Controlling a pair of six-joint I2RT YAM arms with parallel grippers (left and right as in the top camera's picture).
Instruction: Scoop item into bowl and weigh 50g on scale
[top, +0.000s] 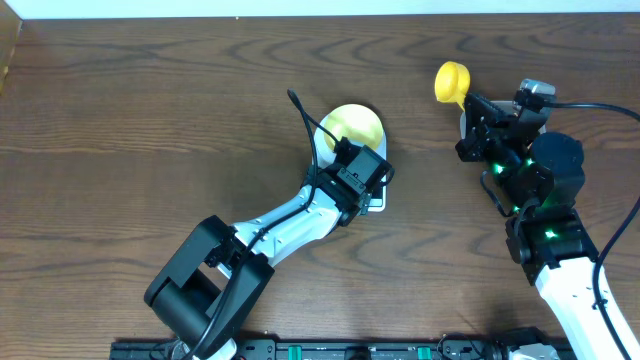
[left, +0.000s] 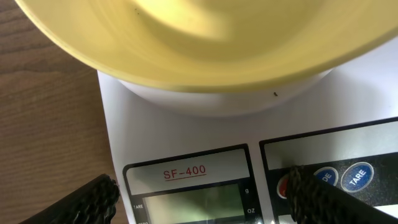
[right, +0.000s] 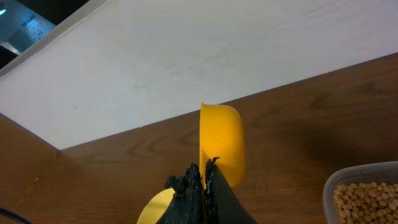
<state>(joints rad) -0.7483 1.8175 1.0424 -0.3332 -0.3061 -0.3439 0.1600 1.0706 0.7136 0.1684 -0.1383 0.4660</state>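
Observation:
The pale yellow bowl (top: 355, 128) (left: 205, 50) stands on the white scale (top: 377, 203) (left: 180, 130); no beans show in it. My left gripper (top: 362, 178) (left: 202, 190) is open just above the scale's display end. One finger (left: 87, 202) is left of the LCD and the other (left: 317, 199) is over the buttons, with nothing held. My right gripper (top: 470, 102) (right: 204, 171) is shut on the handle of a yellow scoop (top: 452, 80) (right: 221, 140), held up off the table. The tan beans (right: 367, 199) lie in a clear tub at the right wrist view's lower right.
The clear tub's rim (right: 339, 180) is close to the right of the scoop; in the overhead view the right arm (top: 545, 190) covers it. A white wall (right: 186, 68) runs along the table's far edge. Bare wood table (top: 150, 120) lies left of the scale.

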